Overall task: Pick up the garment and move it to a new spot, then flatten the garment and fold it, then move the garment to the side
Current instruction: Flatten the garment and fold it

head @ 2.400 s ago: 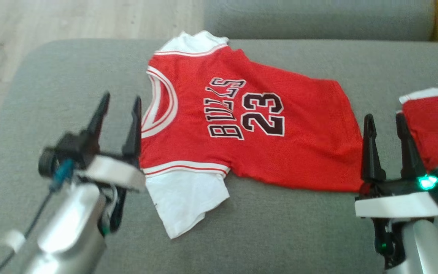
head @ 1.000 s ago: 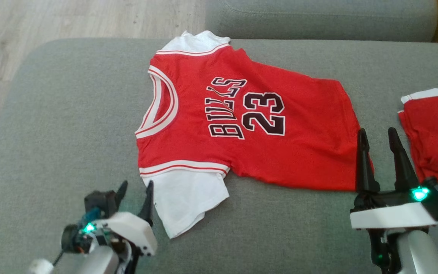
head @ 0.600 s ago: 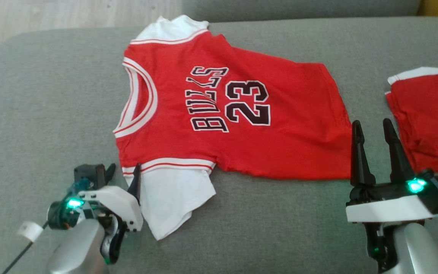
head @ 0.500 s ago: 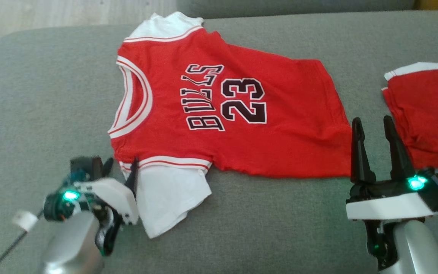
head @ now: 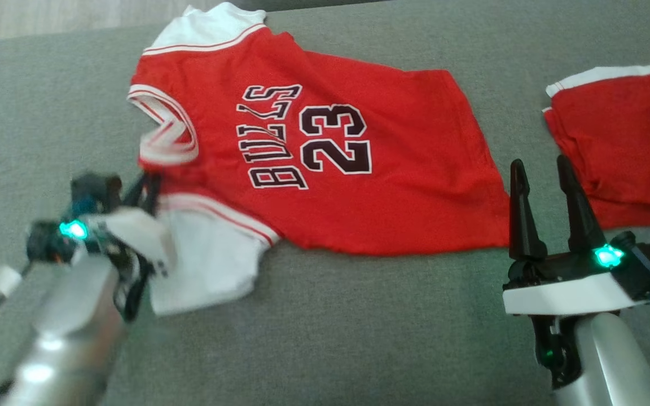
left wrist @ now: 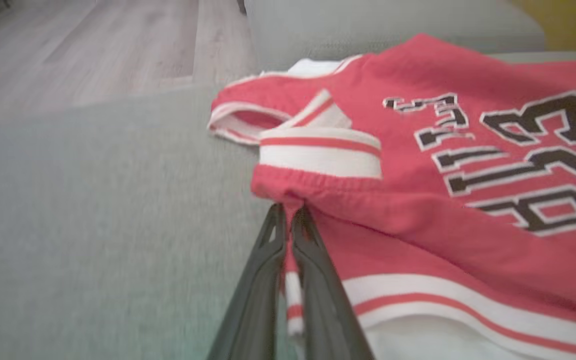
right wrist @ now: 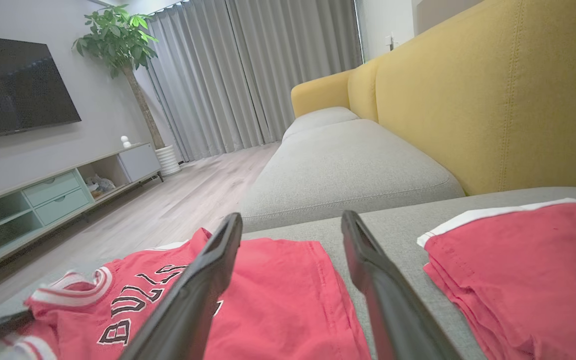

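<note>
Red jersey [head: 359,169] lies spread on the grey sofa cushion [head: 359,338], filling the upper centre of the head view, lettering BULLS 23 facing up, white sleeve [head: 206,265] at lower left. Left gripper [head: 147,189], at centre left of that frame, is pinched tight on the jersey's shoulder fabric beside the red-and-white trim (the left wrist view confirms both fingers [left wrist: 263,270] pressed together with cloth between them). Neckline [head: 164,132] is buckled there. Right gripper [head: 539,162], lower right, stands with fingers spread wide, holding nothing, just beside the jersey's hem. A second red garment [head: 618,146] with white edging lies at the right edge, apart from the jersey.
</note>
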